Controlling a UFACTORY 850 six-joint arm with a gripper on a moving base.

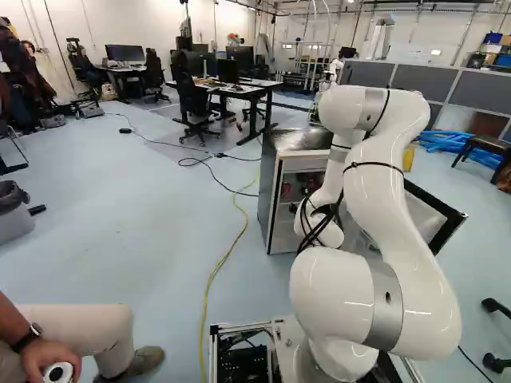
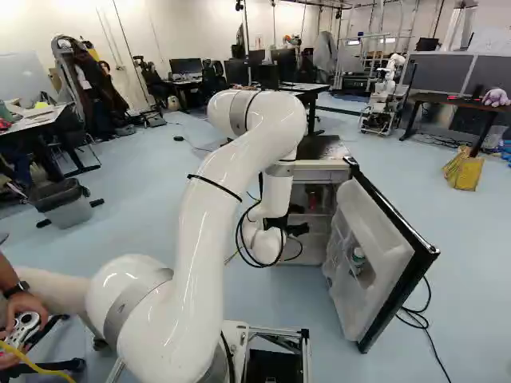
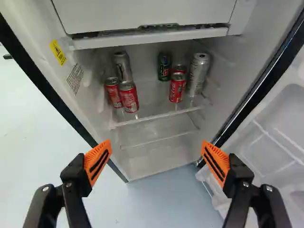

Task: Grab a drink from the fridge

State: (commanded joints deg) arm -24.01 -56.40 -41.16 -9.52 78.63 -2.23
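Note:
My gripper (image 2: pixel 297 229) is in front of the opened fridge (image 2: pixel 321 165) in the right base view, mostly hidden by the arm. In the wrist view the gripper (image 3: pixel 156 159) stands wide open with nothing between its orange pads. Ahead of it, the fridge's glass shelf (image 3: pixel 156 114) carries several cans: red ones (image 3: pixel 129 97) and a silver one (image 3: pixel 122 66) on one side, a red one (image 3: pixel 177 87), a green one (image 3: pixel 164 66) and a tall white one (image 3: pixel 197 73) on the other. Another red can is partly hidden behind these.
The fridge door (image 2: pixel 383 255) hangs open beside the arm, with a bottle (image 2: pixel 358 257) in its rack. A yellow cable (image 1: pixel 219 267) runs along the floor. A seated person's leg (image 1: pixel 76 327) is close beside the base. Another robot (image 2: pixel 383 96) stands farther back.

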